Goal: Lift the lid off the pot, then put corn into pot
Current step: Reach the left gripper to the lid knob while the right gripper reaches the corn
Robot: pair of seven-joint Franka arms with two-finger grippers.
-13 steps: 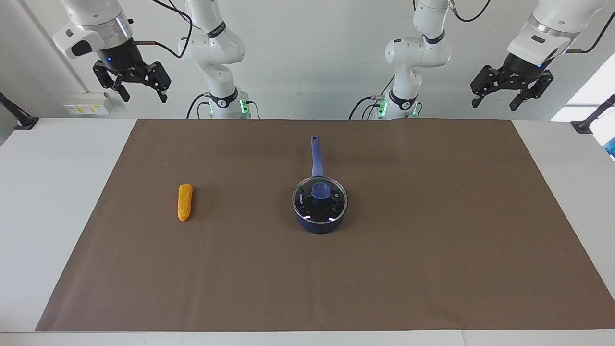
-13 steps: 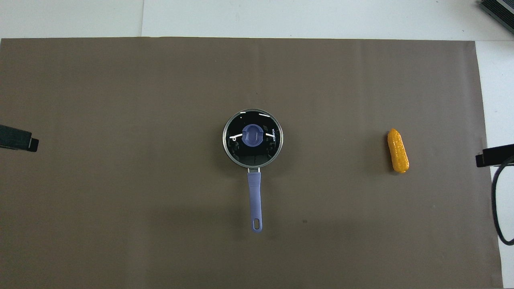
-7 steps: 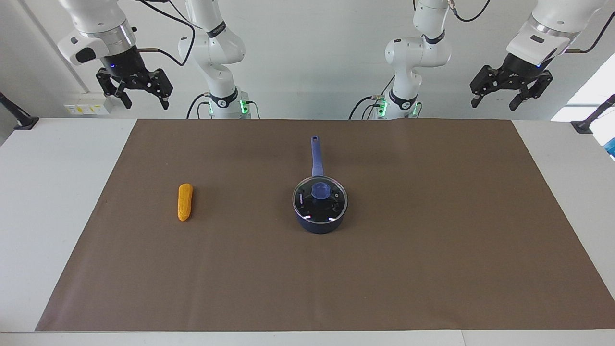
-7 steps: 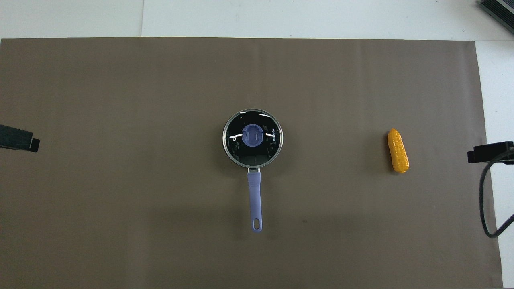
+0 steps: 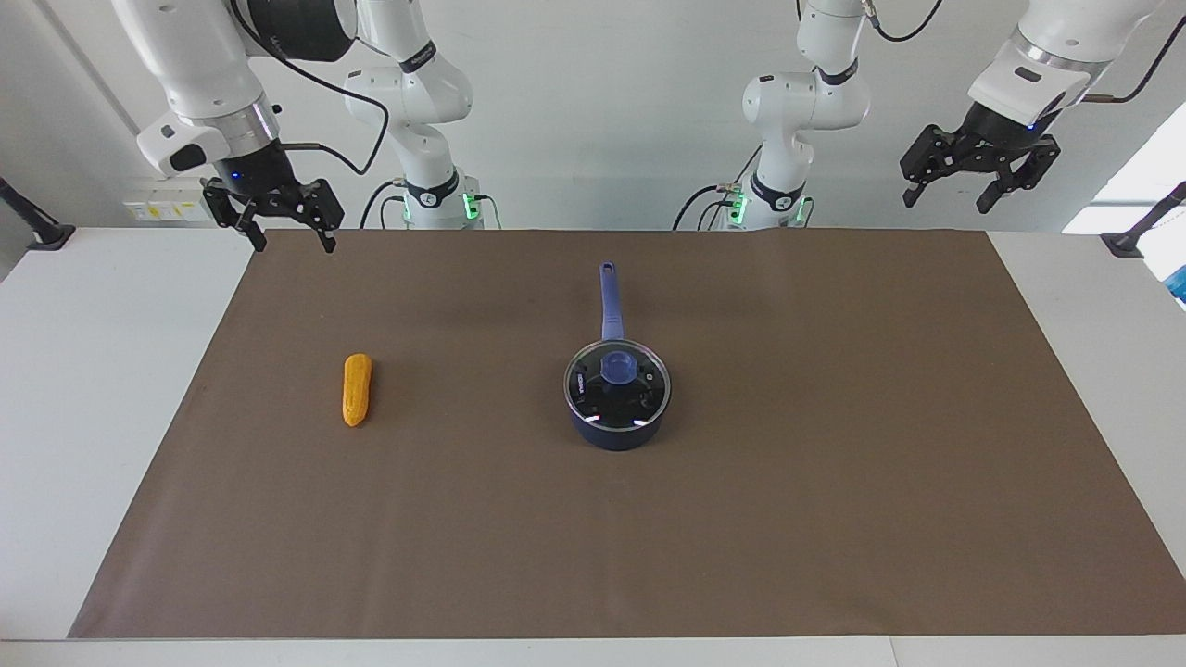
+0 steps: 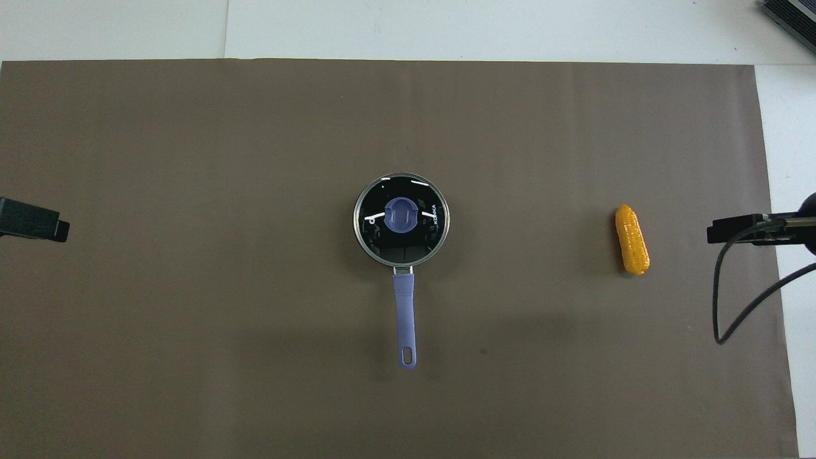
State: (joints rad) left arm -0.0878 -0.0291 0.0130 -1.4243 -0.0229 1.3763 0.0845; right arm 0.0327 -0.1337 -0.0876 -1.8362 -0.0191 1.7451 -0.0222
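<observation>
Showing the start: on the mat (image 5: 834, 519), the pot (image 5: 616, 428) sits mid-mat, lid (image 5: 639, 394) on; corn (image 5: 357, 390) lies toward the right arm's edge. Right gripper (image 5: 289, 243), over that edge, and left gripper (image 5: 952, 199) both gape, empty. Both steps remain.

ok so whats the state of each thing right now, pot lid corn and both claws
pot: upright on the brown mat, covered, handle pointing toward the robots
lid: seated on the pot, not lifted, nothing touching it
corn: lying flat on the mat toward the right arm's end, untouched
right claw: open, empty, raised over the mat's edge
left claw: open, empty, raised at its own end
</observation>
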